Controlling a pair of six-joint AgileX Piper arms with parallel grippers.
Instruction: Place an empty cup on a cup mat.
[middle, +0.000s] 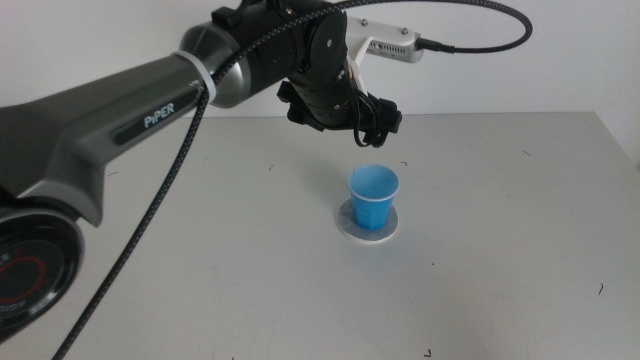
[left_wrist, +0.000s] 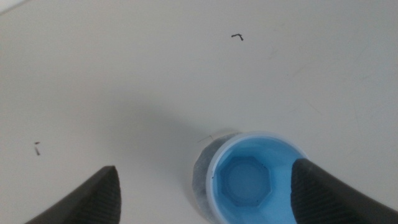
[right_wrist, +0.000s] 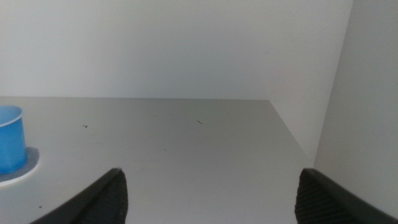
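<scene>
Closest to you in the middle view is the left arm (middle: 110, 120), a thick grey limb marked PIPER that enters from the left and crosses the upper part of the picture, with a braided cable (middle: 150, 215) hanging off it and sweeping down toward the bottom edge. Its left gripper (middle: 372, 120) hangs in the air above and a little behind the cup (middle: 373, 196), not touching it. Your left wrist view shows the jaws spread wide apart and holding nothing; one dark jaw overlaps the cup's rim in that picture, but the middle view shows clear air between them.

You will find the cup upright on the mat (middle: 345, 226), which lies flat on the surface (middle: 500, 280) near the middle of the table. From above, the cup's pale blue inside looks empty, and only a thin grey sliver of the mat peeks out beside it (left_wrist: 200, 180). Mat edge shows around the cup's base on every visible side in the middle view.

Your right gripper (right_wrist: 211, 199) waits in the air and off to the side, outside the middle view, its jaws also spread wide with nothing between them. Its camera catches the cup and mat at the edge of its picture, well apart from it. A white wall (right_wrist: 186, 43) backs the surface, and a second wall (right_wrist: 360, 112) meets it at the corner. A few small dark marks (left_wrist: 237, 37) dot the surface. Nothing stands between either gripper and the cup.
</scene>
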